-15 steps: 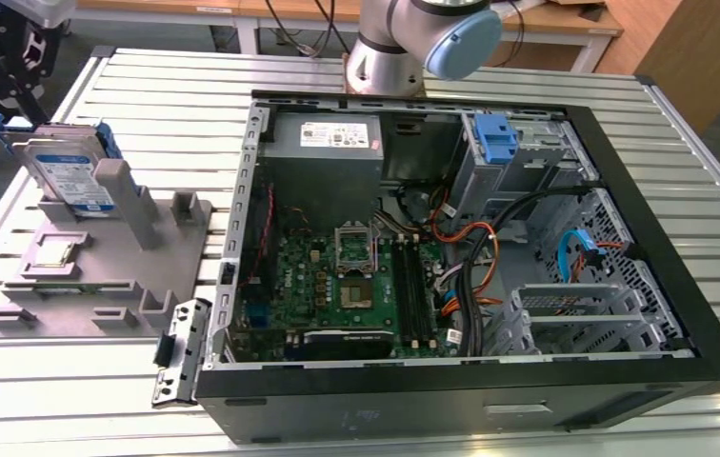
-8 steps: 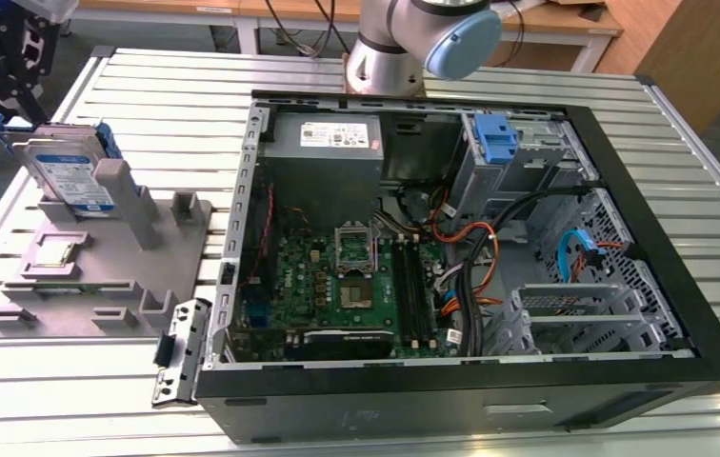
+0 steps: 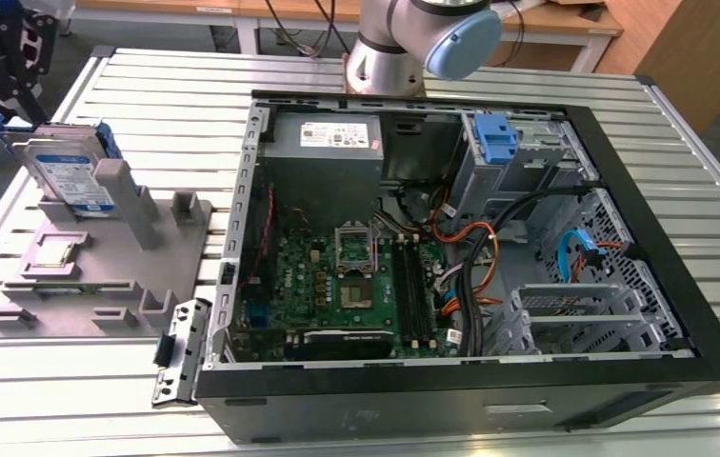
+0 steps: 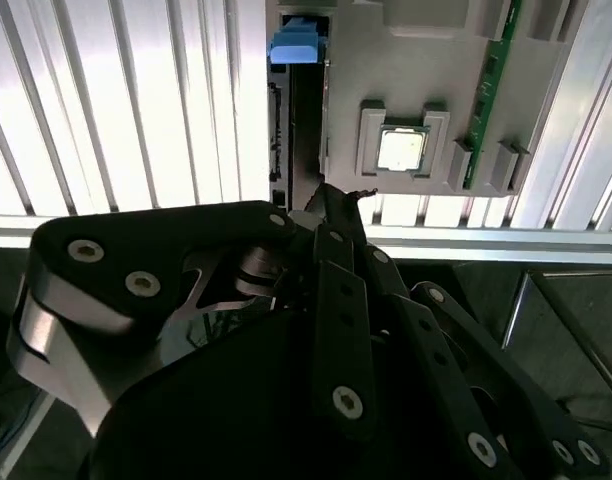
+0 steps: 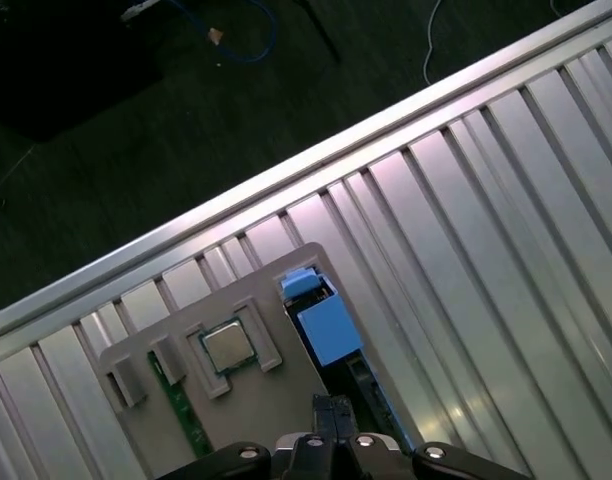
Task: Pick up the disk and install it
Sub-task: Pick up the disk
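Note:
The disk [image 3: 66,176] is a silver drive with a white-and-blue label and a blue bracket. It stands on edge in a slot of the grey holder plate [image 3: 93,276], at the exterior view's left. My gripper [image 3: 2,90] hangs above it, a little to the exterior view's left, not touching it. In both wrist views I look down on the disk's blue bracket [image 4: 294,45] [image 5: 326,328], just beyond my gripper [image 4: 336,197] [image 5: 331,408], whose fingers are shut with nothing between them.
An open computer case [image 3: 665,314] lies right of the holder, showing its motherboard [image 3: 348,286], cables and a drive bay with a blue latch piece [image 3: 496,138]. The holder also carries a processor chip [image 4: 401,148] [image 5: 226,347] and a green memory stick [image 4: 491,90]. The ribbed table [image 3: 157,86] ends close to the left of the holder.

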{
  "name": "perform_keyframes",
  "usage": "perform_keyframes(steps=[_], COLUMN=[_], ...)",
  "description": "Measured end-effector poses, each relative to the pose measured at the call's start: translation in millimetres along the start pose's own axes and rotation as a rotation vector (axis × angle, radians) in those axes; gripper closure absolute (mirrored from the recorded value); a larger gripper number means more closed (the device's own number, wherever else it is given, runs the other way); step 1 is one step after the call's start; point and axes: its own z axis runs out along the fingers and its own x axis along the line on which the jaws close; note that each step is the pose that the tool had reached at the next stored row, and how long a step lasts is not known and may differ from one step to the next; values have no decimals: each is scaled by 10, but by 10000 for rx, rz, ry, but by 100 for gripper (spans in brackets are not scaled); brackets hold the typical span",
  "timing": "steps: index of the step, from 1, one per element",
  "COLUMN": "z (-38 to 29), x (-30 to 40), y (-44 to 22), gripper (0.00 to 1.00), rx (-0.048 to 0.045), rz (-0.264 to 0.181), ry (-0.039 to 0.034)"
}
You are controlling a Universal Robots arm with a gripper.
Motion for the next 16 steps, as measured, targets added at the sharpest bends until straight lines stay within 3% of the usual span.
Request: perform_keyframes(steps=[10,16], z=[0,3], x=[1,0], y=[1,1], gripper=[90,90], rx=[-4,-11], rz=[-499,-1272], ry=[24,58])
